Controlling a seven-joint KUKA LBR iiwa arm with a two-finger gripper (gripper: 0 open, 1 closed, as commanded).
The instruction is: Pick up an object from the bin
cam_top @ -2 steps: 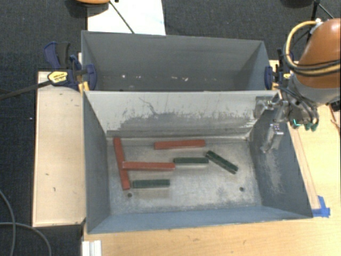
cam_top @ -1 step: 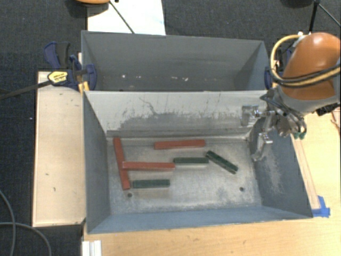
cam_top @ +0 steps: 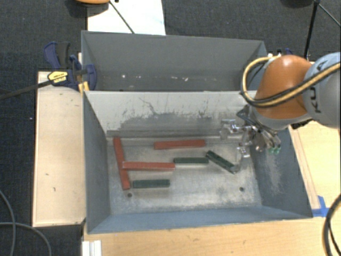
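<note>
Camera view, looking down into the grey metal bin: the arm enters from the right. Its orange wrist cover sits above the bin's right wall, with a yellow cable looped round it. The gripper is down inside the right part of the bin, close to where the back wall meets the floor.

Gripper state: cannot tell whether it is apart or together, as the metal parts at its tip blur into one another. Nothing is seen clamped in it.

Nearest thing: tilted dark green bar, a short flat stick on the floor, right of centre, slanting down to the right. Its right end lies just under or beside the gripper tip. It possibly touches the tip, but contact is not clear from this angle.

Other things on the floor, all flat sticks lying apart from the gripper:
- level dark green bar, just left of the tilted one, ends nearly meeting
- upper red bar, lying level, near the back wall
- middle red bar, lying level at centre-left
- upright red bar, running front to back along the left wall, touching the left end of the middle red bar
- front dark green bar, lying level, just in front of the middle red bar
</note>
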